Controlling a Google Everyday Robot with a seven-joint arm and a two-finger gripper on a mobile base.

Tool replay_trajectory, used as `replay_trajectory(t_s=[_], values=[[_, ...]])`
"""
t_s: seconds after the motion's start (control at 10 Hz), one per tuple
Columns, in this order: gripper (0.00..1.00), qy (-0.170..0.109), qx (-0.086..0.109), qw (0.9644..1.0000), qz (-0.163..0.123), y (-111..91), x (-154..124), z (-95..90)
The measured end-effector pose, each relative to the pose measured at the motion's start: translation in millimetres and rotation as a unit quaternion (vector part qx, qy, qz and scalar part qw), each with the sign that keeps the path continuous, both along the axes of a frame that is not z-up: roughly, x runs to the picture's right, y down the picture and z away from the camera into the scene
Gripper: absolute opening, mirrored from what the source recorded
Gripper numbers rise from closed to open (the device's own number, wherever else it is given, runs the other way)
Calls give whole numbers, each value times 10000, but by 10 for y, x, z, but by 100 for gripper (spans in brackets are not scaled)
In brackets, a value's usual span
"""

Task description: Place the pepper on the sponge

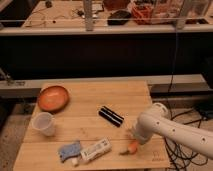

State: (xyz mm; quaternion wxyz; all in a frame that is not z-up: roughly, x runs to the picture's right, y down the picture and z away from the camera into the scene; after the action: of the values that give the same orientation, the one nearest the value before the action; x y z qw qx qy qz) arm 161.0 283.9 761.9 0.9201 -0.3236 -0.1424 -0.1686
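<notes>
The orange pepper [131, 147] lies on the wooden table [90, 97] near its front right corner. My gripper [134, 136] hangs at the end of the white arm [165, 127], just above and behind the pepper, and stands open with nothing in it. The arm reaches in from the right and hides part of the gripper. The blue-grey sponge [69, 150] lies flat near the front edge, to the left of the pepper. A white packet [96, 149] lies between the two.
An orange bowl [53, 97] stands at the back left, with a clear plastic cup [44, 123] in front of it. A black oblong object [111, 116] lies mid-table. Cables trail on the floor at the right.
</notes>
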Motion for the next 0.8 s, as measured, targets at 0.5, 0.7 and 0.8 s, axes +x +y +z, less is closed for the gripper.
replay_trajectory(t_s=[0.5,0.7,0.8], values=[[33,-96,-29,9999,-7,-4,-40,17],[13,-148,-34,9999,3,-21,-51,14],[4,-171,-38,9998,11,-28,-58,9]])
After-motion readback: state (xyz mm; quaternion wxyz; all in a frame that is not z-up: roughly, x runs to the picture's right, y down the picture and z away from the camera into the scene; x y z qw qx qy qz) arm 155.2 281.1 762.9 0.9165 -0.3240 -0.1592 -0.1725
